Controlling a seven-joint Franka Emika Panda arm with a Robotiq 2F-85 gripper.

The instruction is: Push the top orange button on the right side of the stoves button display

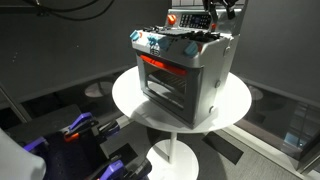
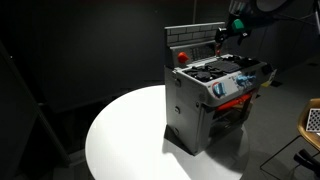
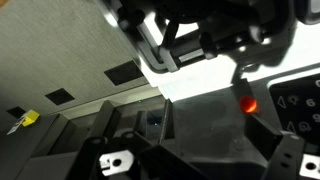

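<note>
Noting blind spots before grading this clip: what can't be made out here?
In an exterior view: the gripper is partly cut by the top edge; contact with the button display is too small to judge.
In an exterior view: the gripper covers the display's right end, hiding its buttons.
Wrist view: blurred; one orange button glows, jaws open or shut unclear.

Both exterior views look obliquely down from moderate distance, on opposite sides of its front, sharing the stove (image 1: 185, 65) (image 2: 210, 95) and white table (image 1: 130, 100) (image 2: 115, 130). Wrist view: close above the stove's top, gripper (image 3: 205, 40) at the lower edge.
</note>
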